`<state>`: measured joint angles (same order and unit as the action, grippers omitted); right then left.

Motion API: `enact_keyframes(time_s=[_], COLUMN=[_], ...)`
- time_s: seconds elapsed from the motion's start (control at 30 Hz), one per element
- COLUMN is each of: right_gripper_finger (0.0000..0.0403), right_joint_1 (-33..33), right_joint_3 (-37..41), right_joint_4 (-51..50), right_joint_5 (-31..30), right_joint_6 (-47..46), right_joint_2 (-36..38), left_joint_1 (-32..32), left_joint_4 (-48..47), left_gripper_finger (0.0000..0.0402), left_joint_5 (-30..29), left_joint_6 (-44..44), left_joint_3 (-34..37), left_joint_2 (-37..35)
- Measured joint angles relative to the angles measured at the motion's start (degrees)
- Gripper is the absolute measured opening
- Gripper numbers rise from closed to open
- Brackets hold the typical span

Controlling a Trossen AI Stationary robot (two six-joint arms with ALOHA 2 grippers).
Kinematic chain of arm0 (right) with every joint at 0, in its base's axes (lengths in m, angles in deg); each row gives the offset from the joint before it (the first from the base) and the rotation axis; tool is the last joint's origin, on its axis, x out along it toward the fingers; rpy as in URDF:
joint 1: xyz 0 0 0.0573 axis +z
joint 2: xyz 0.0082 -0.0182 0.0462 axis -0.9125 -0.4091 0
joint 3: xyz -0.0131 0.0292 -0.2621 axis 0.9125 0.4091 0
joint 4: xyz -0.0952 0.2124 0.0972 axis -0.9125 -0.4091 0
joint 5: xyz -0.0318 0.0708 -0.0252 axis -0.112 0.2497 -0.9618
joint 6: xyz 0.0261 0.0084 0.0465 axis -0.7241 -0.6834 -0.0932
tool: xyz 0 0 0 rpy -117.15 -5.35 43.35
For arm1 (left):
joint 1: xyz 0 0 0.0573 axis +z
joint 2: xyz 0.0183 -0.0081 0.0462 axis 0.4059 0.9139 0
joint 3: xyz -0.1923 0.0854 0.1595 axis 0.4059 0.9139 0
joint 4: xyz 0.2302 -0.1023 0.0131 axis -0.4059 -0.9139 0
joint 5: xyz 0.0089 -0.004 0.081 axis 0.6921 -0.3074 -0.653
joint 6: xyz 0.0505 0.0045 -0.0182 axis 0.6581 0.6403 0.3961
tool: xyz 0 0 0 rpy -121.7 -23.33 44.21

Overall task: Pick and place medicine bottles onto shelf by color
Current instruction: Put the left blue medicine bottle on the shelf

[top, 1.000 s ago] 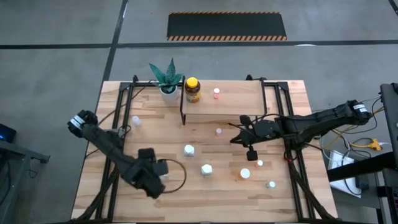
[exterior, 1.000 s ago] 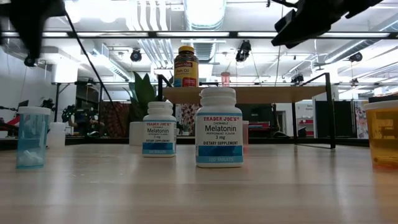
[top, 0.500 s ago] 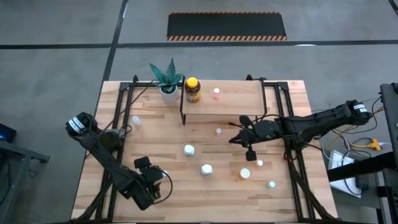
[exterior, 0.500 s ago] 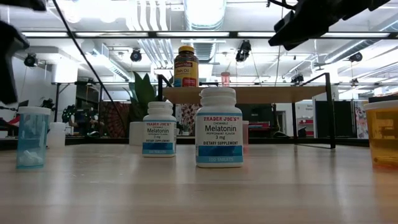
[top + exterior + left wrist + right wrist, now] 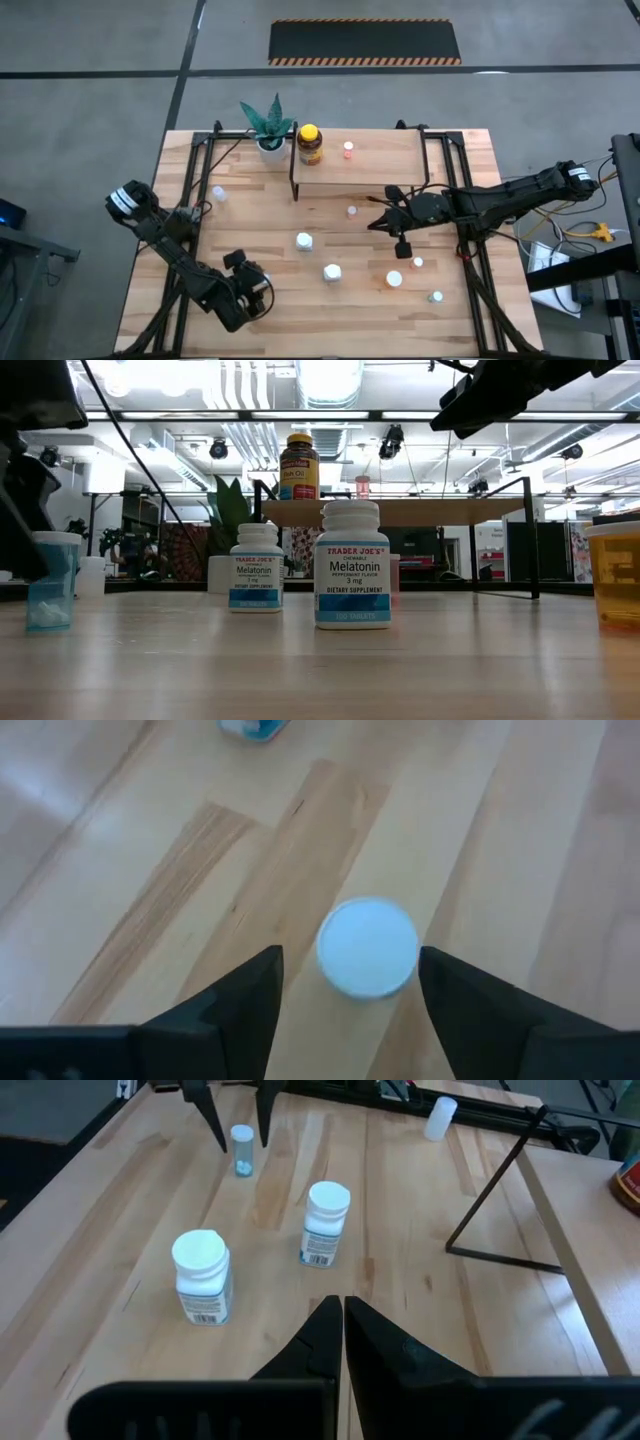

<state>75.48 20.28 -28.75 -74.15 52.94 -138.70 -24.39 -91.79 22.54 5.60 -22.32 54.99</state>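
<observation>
At the desk's (image 5: 340, 310) front left, the left pincer (image 5: 256, 290) is held spread above a small pale-capped bottle (image 5: 367, 946), which stands upright between the fingers (image 5: 225, 1010), untouched. The bottle is judged light, stiff and smooth-sided, best taken low on the body, below the cap. It is mostly hidden under the arm from above; the left wrist view shows it. Farther right, the right pincer (image 5: 400, 228) hangs clenched and empty before the shelf (image 5: 385, 160).
</observation>
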Motion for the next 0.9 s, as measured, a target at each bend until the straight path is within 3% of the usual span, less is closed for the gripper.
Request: enact_keyframes(time_s=[0.27,0.67,0.9], right_gripper_finger=[0.0009,0.0009,0.0009], right_joint_1=[0.0,0.0,0.0], right_joint_3=[0.02,0.2,0.2], right_joint_4=[0.05,0.13,0.09], right_joint_5=[0.0,-0.02,-0.02], right_joint_6=[0.0,0.04,0.04], right_joint_2=[0.0,0.02,0.02], left_joint_1=[0.0,0.09,0.09], left_joint_4=[1.63,1.33,1.33], left_gripper_finger=[0.0216,0.0215,0.0159], left_joint_5=[-6.59,-5.4,-4.93], left_joint_6=[1.39,1.34,1.33], left_joint_3=[0.36,0.65,1.23], left_joint_2=[0.02,0.05,0.07])
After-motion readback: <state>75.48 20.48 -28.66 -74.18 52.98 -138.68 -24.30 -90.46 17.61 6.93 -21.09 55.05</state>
